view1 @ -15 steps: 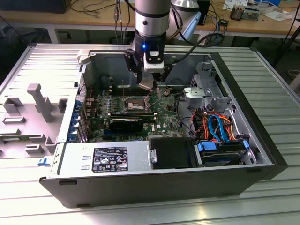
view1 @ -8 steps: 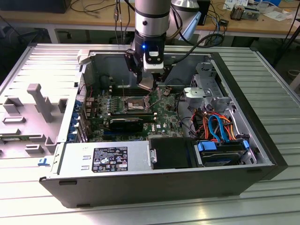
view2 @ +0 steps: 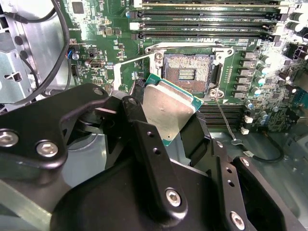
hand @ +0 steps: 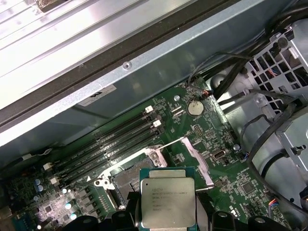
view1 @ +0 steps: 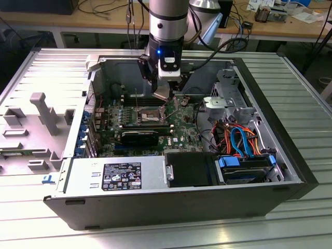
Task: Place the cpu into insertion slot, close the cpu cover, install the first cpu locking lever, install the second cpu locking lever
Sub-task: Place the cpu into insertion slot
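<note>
- The gripper (view1: 164,91) hangs inside the open computer case (view1: 290,171), which lies on the metal surface (view1: 308,88).
- Its two black fingers (view2: 134,115) are clamped on the sides of the cpu (view2: 168,108). The chip is held up in the air, with its shiny grey top facing the first wrist view.
- The insertion slot (view2: 187,74) is open and bare. The chip is near it and partly over it, but not in it.
- The cpu cover (hand: 195,155) is swung up beside the slot, so I think it is out of the way.
- To do this well, I think the chip's four sides must line up with the slot's metal rim first.
- Then the chip should go down flat, not tipped. From here I cannot tell if it is quite level.
- The slot looks full of tiny pins. They would bend easily, so it should go slow and gentle, with no pushing and no sliding sideways.
- A thin wire lever (view2: 225,120) sticks out just beside the slot. The fingers should keep away from it.
- The long memory slots (view2: 202,21) sit close by too, so there is not much room.
</note>
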You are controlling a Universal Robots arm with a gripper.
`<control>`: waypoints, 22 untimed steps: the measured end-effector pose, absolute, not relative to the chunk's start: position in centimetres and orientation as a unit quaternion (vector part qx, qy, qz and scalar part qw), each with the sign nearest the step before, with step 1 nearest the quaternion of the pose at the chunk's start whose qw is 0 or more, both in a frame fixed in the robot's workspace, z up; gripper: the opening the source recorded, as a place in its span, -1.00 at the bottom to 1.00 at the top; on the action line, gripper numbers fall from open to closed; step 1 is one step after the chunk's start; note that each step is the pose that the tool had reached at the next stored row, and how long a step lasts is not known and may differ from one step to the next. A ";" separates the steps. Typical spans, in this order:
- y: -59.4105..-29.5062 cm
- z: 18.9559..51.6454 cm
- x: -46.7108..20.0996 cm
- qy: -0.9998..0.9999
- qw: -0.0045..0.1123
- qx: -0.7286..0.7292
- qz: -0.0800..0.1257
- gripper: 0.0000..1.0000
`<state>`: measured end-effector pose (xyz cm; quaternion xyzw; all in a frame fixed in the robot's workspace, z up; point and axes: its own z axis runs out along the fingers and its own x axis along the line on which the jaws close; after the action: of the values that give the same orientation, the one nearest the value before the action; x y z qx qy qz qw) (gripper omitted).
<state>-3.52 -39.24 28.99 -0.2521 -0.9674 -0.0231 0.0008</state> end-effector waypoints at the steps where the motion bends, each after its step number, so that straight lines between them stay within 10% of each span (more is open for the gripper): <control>1: -39.2 29.0 -3.5 -0.967 0.001 -0.253 -0.023 0.09; 22: -39.2 28.8 -3.5 -0.964 0.000 -0.266 -0.023 0.09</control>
<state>-3.52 -39.24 28.81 -0.2662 -0.9637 -0.0231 0.0005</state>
